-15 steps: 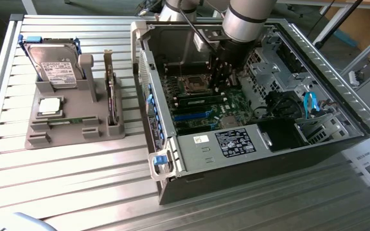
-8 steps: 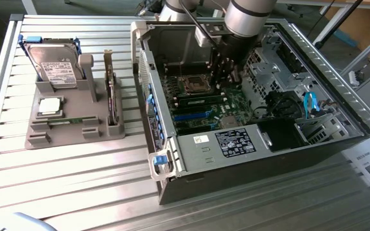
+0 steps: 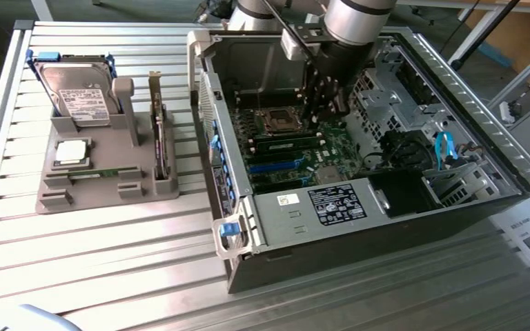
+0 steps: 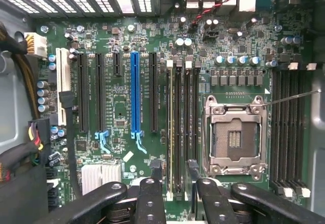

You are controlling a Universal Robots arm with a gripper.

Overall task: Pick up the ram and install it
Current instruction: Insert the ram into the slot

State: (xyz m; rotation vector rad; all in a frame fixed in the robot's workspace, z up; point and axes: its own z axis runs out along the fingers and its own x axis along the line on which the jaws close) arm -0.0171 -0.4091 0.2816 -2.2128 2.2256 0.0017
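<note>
A computer case [image 3: 468, 93] lies on its side with the panel off, apparently so the motherboard [image 4: 122, 46] faces up for work from above. The robot arm [image 3: 357, 21] reaches in, its pincer [image 4: 174, 169] part open and empty, fingertips astride a bank of memory slots [image 4: 179, 107] directly beneath. Well away from the pincer, outside the case toward the exterior view's left, a grey holder [image 3: 99, 193] presents spare parts. The ram [image 3: 94, 174] is already in a memory slot on the motherboard; another stick sits in a groove of that holder. That stick's long axis runs across the exterior view from left to right, seemingly propped that way for a clean grasp.
</note>
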